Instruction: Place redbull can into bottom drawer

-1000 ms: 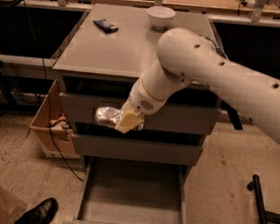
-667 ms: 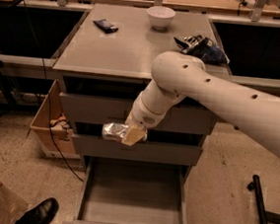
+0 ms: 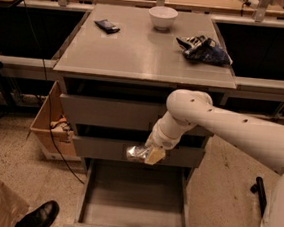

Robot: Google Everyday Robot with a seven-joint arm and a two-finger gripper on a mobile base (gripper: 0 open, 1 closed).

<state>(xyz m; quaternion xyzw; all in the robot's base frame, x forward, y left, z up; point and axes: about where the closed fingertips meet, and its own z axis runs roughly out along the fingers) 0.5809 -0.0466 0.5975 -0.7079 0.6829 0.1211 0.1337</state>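
My gripper [image 3: 148, 155] hangs in front of the middle drawer front, just above the back of the open bottom drawer [image 3: 133, 200]. It is shut on the redbull can [image 3: 136, 153], a shiny silver can held lying sideways and sticking out to the left of the fingers. The bottom drawer is pulled out, a deep grey tray that looks empty inside. My white arm [image 3: 221, 128] reaches in from the right.
On the cabinet top [image 3: 138, 50] sit a white bowl [image 3: 162, 17], a small flat dark packet [image 3: 107, 26] and a wrinkly dark blue bag [image 3: 204, 48]. A cardboard box [image 3: 50, 127] stands left of the cabinet. A person's shoe [image 3: 36, 217] is at lower left.
My arm and gripper have moved down and to the right with the can, from the upper drawer front to the middle drawer front, closer to the open bottom drawer.
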